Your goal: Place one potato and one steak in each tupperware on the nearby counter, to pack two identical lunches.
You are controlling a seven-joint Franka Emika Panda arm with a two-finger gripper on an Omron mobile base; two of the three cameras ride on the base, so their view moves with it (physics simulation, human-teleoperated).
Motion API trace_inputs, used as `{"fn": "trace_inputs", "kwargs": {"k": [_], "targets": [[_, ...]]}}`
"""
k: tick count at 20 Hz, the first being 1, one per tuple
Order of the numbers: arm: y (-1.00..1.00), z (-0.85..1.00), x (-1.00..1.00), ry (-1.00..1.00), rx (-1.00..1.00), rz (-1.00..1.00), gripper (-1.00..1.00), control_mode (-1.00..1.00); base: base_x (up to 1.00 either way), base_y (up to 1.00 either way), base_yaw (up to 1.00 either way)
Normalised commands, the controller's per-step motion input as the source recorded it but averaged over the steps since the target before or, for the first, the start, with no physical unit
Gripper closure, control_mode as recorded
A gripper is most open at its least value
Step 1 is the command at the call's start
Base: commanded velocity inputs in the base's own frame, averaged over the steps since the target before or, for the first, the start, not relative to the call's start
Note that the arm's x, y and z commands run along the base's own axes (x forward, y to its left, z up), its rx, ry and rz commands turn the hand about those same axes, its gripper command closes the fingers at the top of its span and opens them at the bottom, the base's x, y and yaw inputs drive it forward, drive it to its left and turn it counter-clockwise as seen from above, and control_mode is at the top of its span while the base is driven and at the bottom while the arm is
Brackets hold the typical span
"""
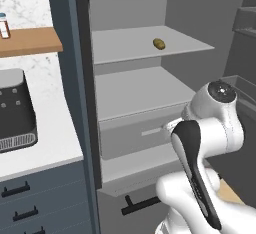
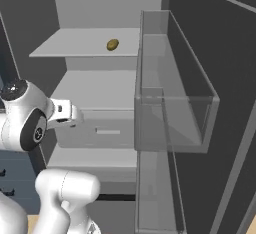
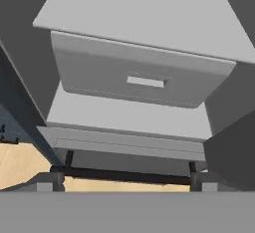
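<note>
Potato [image 1: 159,43] sits small, perhaps blurred, on shelf [image 1: 125,45].

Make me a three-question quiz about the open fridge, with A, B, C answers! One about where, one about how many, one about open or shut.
1. Where is the potato?
A. top shelf
B. drawer
C. floor

2. How many potatoes are in the fridge?
A. three
B. one
C. five

3. The fridge drawer is:
A. pulled out
B. missing
C. pushed shut

Answers: 1 A, it lies alone on the highest shelf. 2 B, a single brown lump shows in both base views. 3 C, its front sits flush under the second shelf.
</note>
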Motion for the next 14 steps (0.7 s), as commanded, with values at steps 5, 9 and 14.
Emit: {"fn": "trace_inputs", "kwargs": {"k": [5, 9, 14], "targets": [[-0.02, 0.99, 0.11, -0.46, 0.01, 0.01, -1.00, -1.00, 0.00, 0.00, 0.00], [-0.02, 1.00, 0.44, -0.34, 0.06, 0.00, -1.00, -1.00, 0.00, 0.00, 0.00], [-0.10, 0.93, 0.71, -0.14, 0.11, 0.00, -1.00, -1.00, 0.00, 0.00, 0.00]]}}
